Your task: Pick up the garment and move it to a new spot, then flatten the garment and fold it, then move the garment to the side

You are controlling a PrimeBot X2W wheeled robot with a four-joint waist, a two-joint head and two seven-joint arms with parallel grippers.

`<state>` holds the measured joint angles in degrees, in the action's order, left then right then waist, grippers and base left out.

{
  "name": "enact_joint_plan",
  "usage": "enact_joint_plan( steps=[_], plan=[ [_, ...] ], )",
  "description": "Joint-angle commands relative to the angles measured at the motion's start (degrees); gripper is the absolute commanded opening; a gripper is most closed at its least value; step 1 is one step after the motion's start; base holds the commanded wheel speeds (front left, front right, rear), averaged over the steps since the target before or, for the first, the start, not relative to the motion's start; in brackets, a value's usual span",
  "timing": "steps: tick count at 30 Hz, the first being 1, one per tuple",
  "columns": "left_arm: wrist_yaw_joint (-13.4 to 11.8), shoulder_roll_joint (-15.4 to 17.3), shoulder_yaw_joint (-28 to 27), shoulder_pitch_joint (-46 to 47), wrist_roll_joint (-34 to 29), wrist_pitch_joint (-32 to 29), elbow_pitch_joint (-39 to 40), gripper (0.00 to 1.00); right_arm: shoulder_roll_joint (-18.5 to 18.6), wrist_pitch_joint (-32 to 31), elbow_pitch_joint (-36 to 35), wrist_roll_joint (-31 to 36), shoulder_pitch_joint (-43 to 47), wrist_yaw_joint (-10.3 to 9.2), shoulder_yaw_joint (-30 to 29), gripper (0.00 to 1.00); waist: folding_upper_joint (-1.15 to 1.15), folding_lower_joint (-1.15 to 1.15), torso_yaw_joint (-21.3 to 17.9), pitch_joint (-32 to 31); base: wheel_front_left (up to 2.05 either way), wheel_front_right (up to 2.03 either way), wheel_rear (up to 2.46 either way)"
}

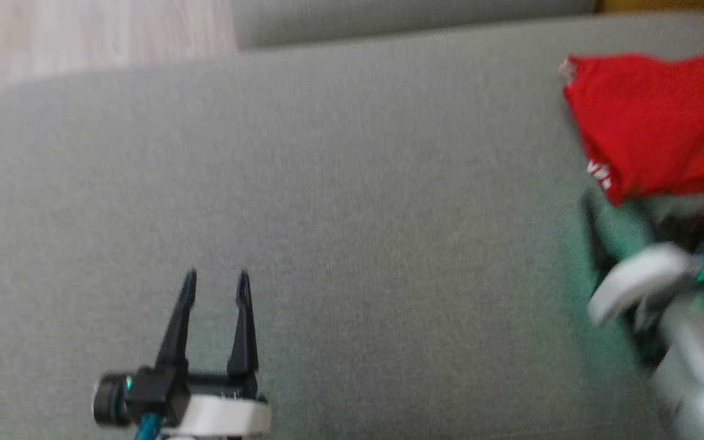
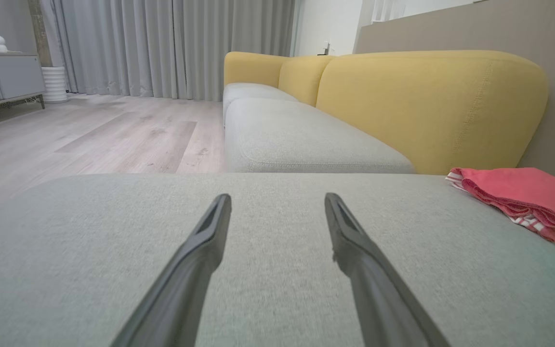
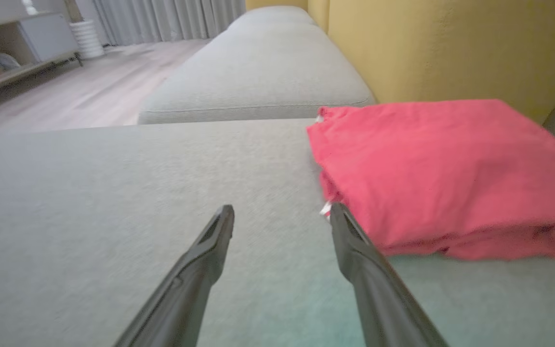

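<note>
A red garment (image 1: 657, 122) lies folded in a flat packet at the far right of the grey cushion (image 1: 340, 201), with white striped trim at its edges. In the right wrist view the garment (image 3: 441, 168) lies just right of my right gripper (image 3: 282, 209), which is open and holds nothing; its right finger is beside the garment's near corner. The right arm's pale wrist (image 1: 633, 278) is blurred below the garment. My left gripper (image 1: 216, 278) is open and holds nothing, low over the cushion's near left part. The garment (image 2: 523, 197) lies far to its right.
A yellow sofa backrest (image 2: 431, 106) rises behind the garment, against a wall. Another grey seat cushion (image 2: 301, 140) continues beyond this one. Wooden floor (image 2: 89, 135) lies past the cushion's far left edge, with a low cabinet (image 2: 7, 77) and grey curtains (image 2: 162, 43) farther off.
</note>
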<state>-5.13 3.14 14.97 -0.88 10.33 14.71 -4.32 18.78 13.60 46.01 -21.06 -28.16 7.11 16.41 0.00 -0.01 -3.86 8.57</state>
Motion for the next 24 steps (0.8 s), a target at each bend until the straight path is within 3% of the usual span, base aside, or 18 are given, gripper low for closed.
enact_joint_plan(
  steps=[1,6,10,16,24],
  plan=[
    [-0.3,-0.3,-1.5,0.1,0.7,0.3,0.7,1.0,-0.8,1.2,-3.3,0.5,3.0,0.37,-0.1,1.0,0.0,0.01,1.1,-7.2,0.0,0.0,0.0],
    [-1.5,-0.3,-1.9,-3.0,2.2,0.3,-1.5,1.0,-9.5,1.4,-21.7,7.0,18.5,0.37,-9.5,1.0,0.0,0.01,2.6,-10.8,0.0,0.0,0.0],
    [-2.2,-0.3,-3.7,-6.3,2.2,0.3,-2.5,1.0,-13.8,1.4,-29.8,10.1,28.4,0.37,-11.6,1.0,0.0,0.01,3.2,-14.0,0.0,0.0,0.0],
    [-2.4,-0.3,-5.9,-10.6,1.5,0.3,-2.5,1.0,-14.9,1.4,-32.6,12.5,35.7,0.37,-10.7,1.0,0.0,0.01,3.9,-17.1,0.0,0.0,0.0],
    [-1.6,-0.3,-6.9,-11.6,-0.1,0.3,-1.8,1.0,-15.4,1.4,-33.2,13.6,37.4,0.37,-10.4,1.0,0.0,0.01,4.1,-18.1,0.0,0.0,0.0]
  ],
)
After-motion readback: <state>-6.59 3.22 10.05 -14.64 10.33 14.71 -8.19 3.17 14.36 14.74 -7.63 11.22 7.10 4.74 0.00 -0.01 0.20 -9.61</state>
